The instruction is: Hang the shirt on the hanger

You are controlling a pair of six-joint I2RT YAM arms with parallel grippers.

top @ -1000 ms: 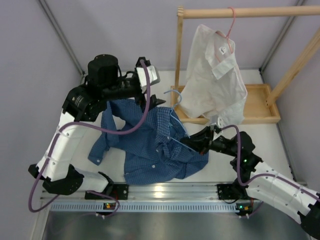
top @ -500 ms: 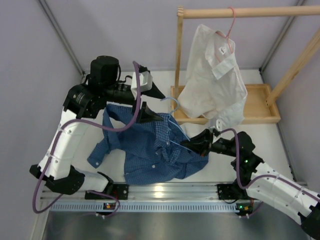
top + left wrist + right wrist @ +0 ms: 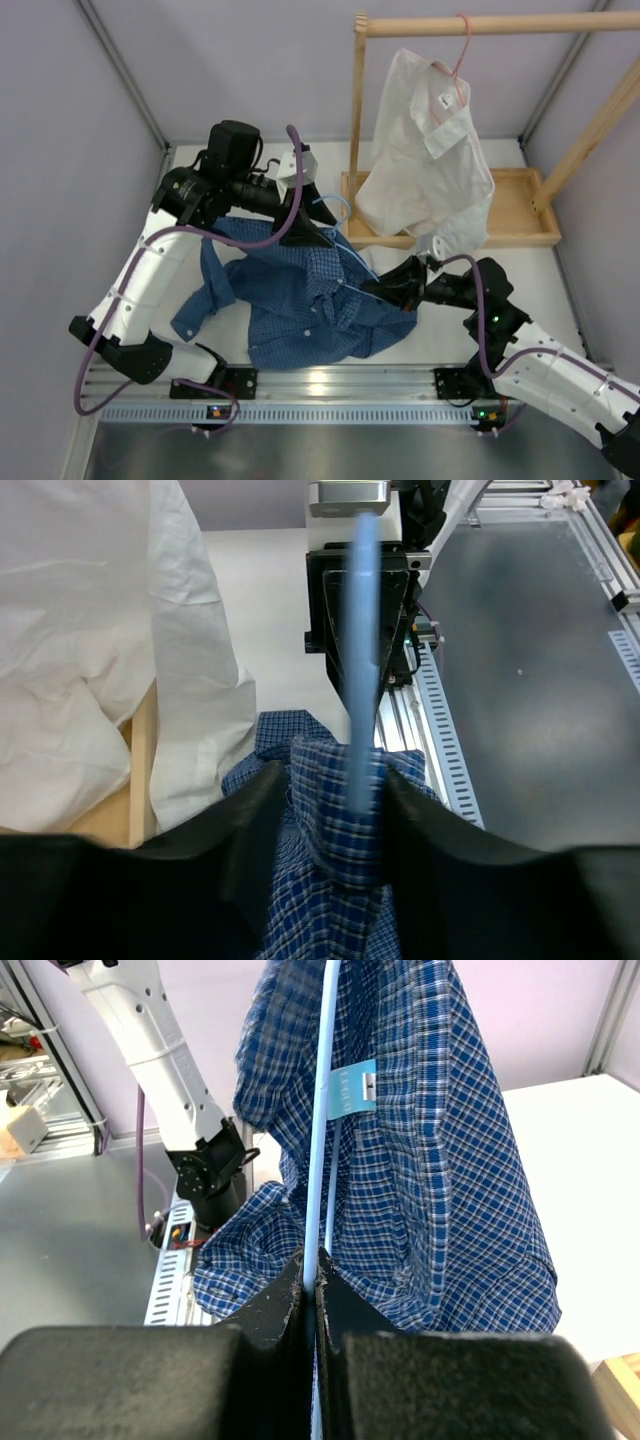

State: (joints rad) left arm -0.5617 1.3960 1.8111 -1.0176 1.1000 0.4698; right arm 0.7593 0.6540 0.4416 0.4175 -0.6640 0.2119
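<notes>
Tightly, right hand (image 3: 310,1272) pinches hanger (image 3: 322,1110) inside shirt (image 3: 430,1160).

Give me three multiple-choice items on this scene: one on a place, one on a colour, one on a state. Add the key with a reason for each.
1. Where is the white shirt?
A. hanging from the wooden rack
B. flat on the table
C. on the floor

2. What colour is the hanger in the right gripper?
A. pink
B. light blue
C. black

3. How is the right gripper?
A. wide open
B. out of view
C. shut on the hanger

Key:
1 A, it hangs from the rack's top bar.
2 B, the wire it holds is light blue.
3 C, the jaws pinch the wire with no gap.
</notes>
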